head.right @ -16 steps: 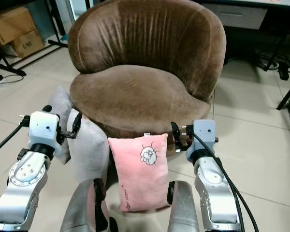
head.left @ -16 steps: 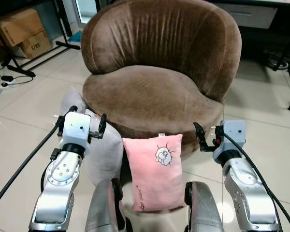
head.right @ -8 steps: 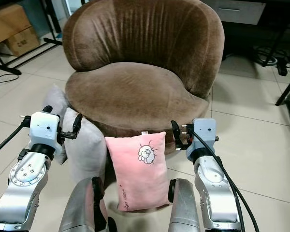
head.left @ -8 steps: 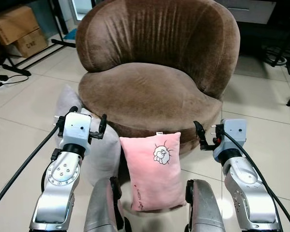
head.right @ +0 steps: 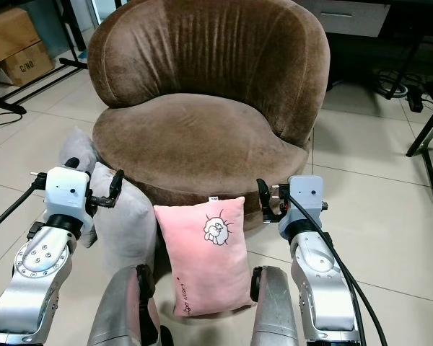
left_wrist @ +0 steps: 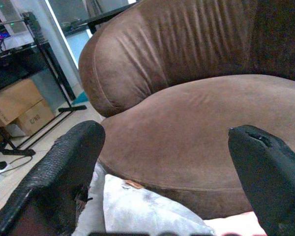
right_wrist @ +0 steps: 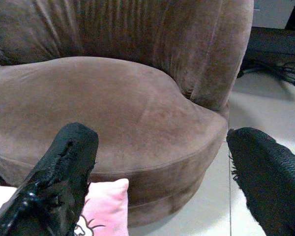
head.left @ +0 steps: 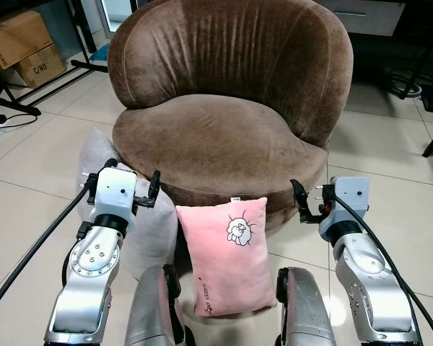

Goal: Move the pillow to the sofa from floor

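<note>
The pink pillow (head.left: 229, 256) with a little cartoon print stands upright on the tiled floor (head.left: 36, 151), leaning against the front of the round brown sofa (head.left: 224, 137), right between the robot's two arms. Just to its left a grey pillow (head.left: 148, 223) is propped against the sofa too, with another grey one behind it. The left gripper (head.left: 120, 189) hovers over the grey pillow with its fingers spread wide, nothing held. The right gripper (head.left: 312, 200) hangs beside the sofa's front edge, also spread apart and empty. Cardboard boxes (head.left: 25, 47) sit at the far left.
</note>
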Motion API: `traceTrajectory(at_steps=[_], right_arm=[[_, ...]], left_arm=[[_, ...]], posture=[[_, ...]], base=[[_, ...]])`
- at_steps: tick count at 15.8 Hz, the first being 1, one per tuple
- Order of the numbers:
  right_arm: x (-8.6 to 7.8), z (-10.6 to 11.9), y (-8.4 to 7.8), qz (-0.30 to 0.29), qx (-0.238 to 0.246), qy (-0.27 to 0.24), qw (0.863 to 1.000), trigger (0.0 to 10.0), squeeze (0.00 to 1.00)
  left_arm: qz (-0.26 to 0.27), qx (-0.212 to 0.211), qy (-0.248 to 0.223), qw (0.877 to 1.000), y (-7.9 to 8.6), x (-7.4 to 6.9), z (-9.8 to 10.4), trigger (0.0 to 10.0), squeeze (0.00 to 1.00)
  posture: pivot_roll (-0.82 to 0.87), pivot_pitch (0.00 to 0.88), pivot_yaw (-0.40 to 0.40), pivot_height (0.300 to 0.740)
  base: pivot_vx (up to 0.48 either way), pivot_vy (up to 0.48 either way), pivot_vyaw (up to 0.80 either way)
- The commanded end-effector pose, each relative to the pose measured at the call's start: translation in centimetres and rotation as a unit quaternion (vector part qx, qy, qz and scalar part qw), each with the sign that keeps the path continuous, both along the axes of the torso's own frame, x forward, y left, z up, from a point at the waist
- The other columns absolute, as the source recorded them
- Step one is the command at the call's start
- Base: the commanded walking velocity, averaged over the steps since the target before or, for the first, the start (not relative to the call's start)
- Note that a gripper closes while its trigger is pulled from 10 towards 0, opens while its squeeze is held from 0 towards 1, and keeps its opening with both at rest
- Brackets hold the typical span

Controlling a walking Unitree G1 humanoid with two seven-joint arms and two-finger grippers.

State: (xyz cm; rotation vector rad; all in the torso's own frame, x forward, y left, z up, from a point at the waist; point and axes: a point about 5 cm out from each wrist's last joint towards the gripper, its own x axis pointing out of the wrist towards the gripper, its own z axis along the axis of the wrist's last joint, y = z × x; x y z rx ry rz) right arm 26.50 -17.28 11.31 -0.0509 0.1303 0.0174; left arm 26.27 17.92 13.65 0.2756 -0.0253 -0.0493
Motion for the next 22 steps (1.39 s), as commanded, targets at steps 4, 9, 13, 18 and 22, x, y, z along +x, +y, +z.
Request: traceTrajectory(at_steps=[4,9,13,18,22], right_arm=[[0.22,-0.05,-0.27,-0.004,-0.036,0.009,0.999,10.0,0.00],[0.23,-0.08,-0.53,-0.016,-0.028,0.006,0.999,10.0,0.00],[0.26,-0.05,-0.64,-0.022,-0.028,0.004,0.999,10.0,0.00],[0.30,-0.21,-0.95,-0.023,-0.048,0.013,0.998,10.0,0.00],[0.30,-0.23,-0.93,-0.021,-0.055,0.015,0.998,10.0,0.00]], left_arm=[[0.000,-0.004,0.000,1.000,0.04,0.01,-0.01,10.0,0.00],[-0.001,-0.004,0.001,1.000,0.01,0.01,-0.02,10.0,0.00],[-0.003,-0.006,0.002,1.000,0.01,0.02,-0.07,10.0,0.00],[-0.007,-0.008,0.001,1.000,-0.08,0.00,-0.16,10.0,0.00],[-0.007,-0.009,0.001,1.000,-0.09,-0.01,-0.17,10.0,0.00]], posture=[[-0.15,0.000,0.068,0.517],[-0.15,0.000,0.067,0.517],[-0.15,0.000,0.067,0.517],[-0.16,0.000,0.065,0.517],[-0.16,0.000,0.063,0.517]], base=[[0.000,0.000,0.40],[0.000,0.000,0.16],[0.000,0.000,0.00],[0.260,0.000,0.00],[0.289,0.000,0.00]])
